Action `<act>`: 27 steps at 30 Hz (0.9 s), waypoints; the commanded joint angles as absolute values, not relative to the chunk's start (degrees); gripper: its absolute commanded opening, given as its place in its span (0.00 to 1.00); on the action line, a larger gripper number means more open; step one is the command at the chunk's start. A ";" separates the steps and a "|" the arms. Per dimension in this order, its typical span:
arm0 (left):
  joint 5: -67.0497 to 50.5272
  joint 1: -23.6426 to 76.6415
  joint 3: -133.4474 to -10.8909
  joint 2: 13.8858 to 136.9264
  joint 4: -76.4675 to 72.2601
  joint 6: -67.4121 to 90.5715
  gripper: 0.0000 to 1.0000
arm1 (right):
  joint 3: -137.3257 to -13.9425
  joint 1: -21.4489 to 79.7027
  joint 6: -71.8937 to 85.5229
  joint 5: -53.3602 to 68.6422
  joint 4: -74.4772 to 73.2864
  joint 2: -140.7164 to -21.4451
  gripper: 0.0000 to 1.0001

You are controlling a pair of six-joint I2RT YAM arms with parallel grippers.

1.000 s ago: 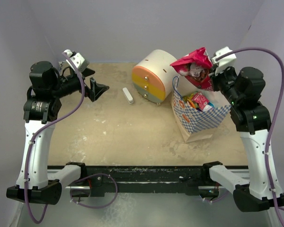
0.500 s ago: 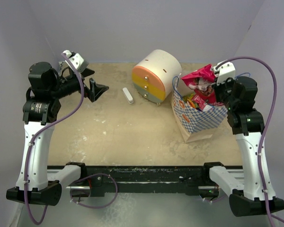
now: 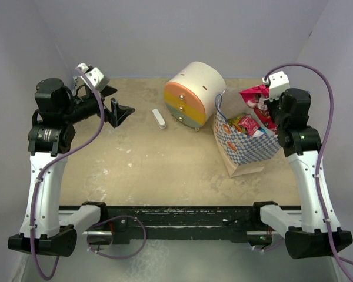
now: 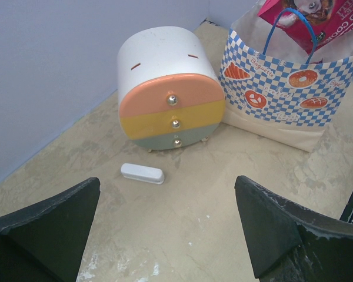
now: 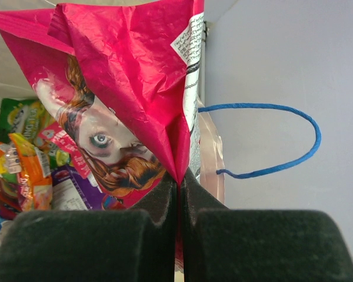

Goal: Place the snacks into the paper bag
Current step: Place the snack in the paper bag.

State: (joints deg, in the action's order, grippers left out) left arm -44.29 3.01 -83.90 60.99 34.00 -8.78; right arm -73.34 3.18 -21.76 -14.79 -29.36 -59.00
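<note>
Jaws on your right gripper [image 5: 179, 183] are pressed together, pinching the crumpled edge of a pink packet [image 5: 117, 70]. You have that packet at the open mouth of the paper bag [image 3: 247, 150], its lower part behind the bag's rim. Inside the bag lie more snacks [image 5: 29, 170]: green, orange, purple. Your left gripper [image 4: 167, 194] hangs well apart from the bag, jaws spread wide, nothing between them. Bag upright on the table [image 3: 165, 170], just beside the cream drawer unit [image 4: 165, 88]. White stick [image 4: 142, 173] lies near the drawer fronts.
</note>
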 commanded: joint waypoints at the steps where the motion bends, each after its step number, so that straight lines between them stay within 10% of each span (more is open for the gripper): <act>1: -45.21 2.45 -83.93 59.76 32.58 -9.61 0.99 | -75.76 2.99 -23.82 -19.08 -26.16 -61.10 0.00; 11: -45.28 2.37 -83.12 59.71 32.65 -9.97 0.99 | -72.41 5.16 -23.48 -24.36 -24.92 -64.98 0.00; 27: -46.12 1.85 -82.93 59.99 32.38 -9.54 0.99 | -70.27 5.38 -17.83 8.46 -32.33 -63.73 0.19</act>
